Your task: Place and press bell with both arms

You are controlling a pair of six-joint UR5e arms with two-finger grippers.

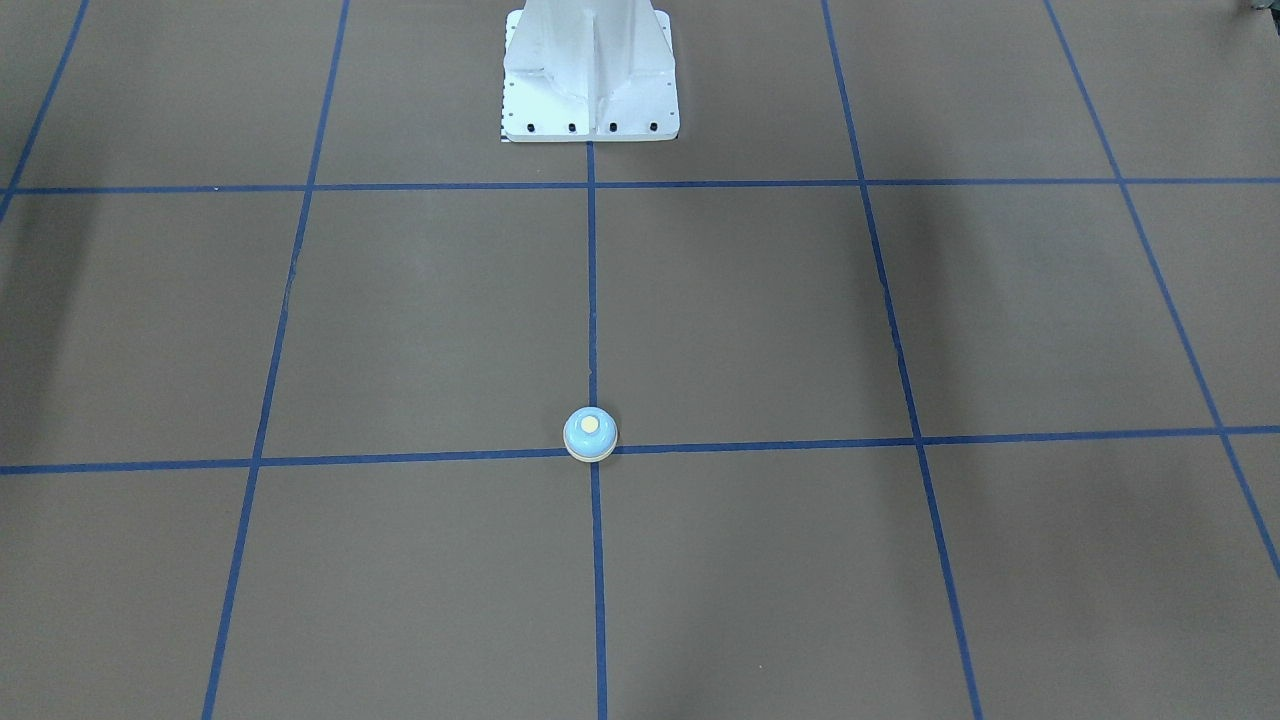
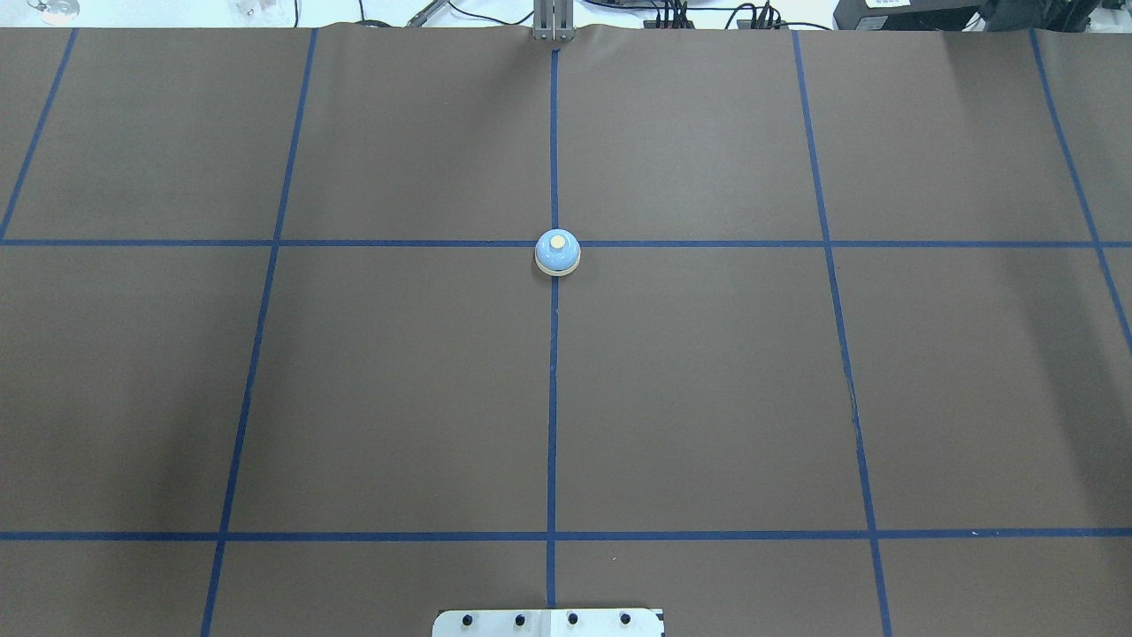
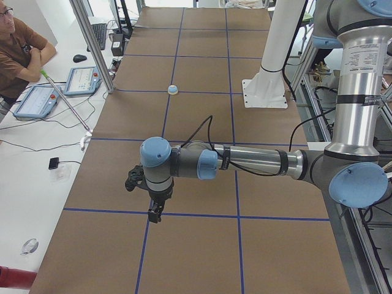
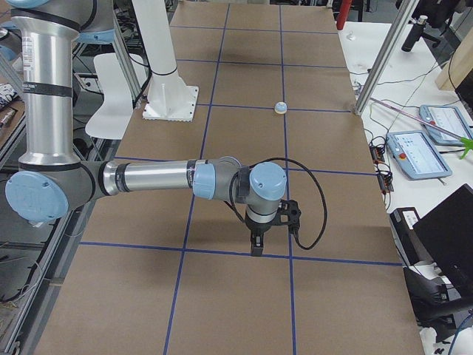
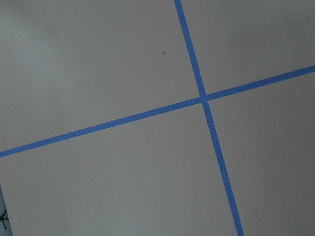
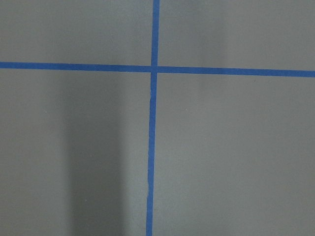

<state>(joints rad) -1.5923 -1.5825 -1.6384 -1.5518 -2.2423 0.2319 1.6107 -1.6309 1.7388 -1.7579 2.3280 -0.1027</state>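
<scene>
Bell [image 2: 557,253] upright at the middle of the desk [image 2: 707,398].
Left end effector [image 3: 155,214] and right end effector [image 4: 255,244] hang about equally far from it; finger spacing cannot be told.

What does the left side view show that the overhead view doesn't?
Only the left side view: the left arm stretched over the table, its gripper pointing down, plus a seated person and two screens beside the table.
Only the overhead view: the cream button atop the bell, and cables past the far edge.
Both: the bell on a crossing of blue tape lines, the brown table, and the white pedestal base.
</scene>
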